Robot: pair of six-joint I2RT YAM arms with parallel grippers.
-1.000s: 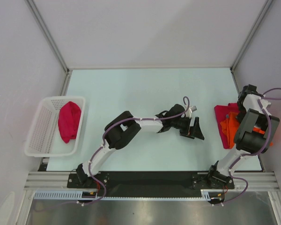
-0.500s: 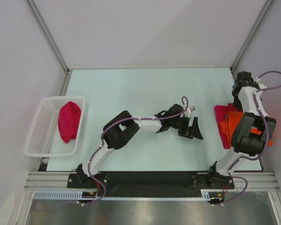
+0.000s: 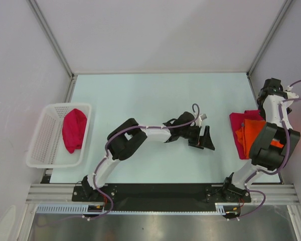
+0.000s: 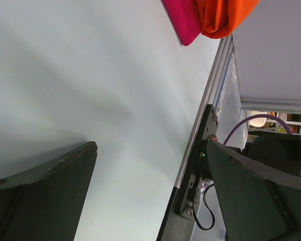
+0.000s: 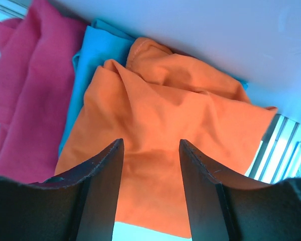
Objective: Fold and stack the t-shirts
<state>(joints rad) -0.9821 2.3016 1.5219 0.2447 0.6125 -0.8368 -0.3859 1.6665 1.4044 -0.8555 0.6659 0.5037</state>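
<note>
The right fingers [image 5: 98, 175] are held apart, empty, over the orange t-shirt [image 5: 160, 100] at frame right, perhaps for straightening it, while the left fingers [image 4: 50, 191] are spread wide above the table [image 3: 140, 95].

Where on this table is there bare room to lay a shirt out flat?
The widest bare stretch of table runs along the far side, between the white basket and the stacked shirts. A smaller patch lies between the basket and the left arm. Crowded: the right edge, where the right arm hangs over the shirts, and around the left end effector.
</note>
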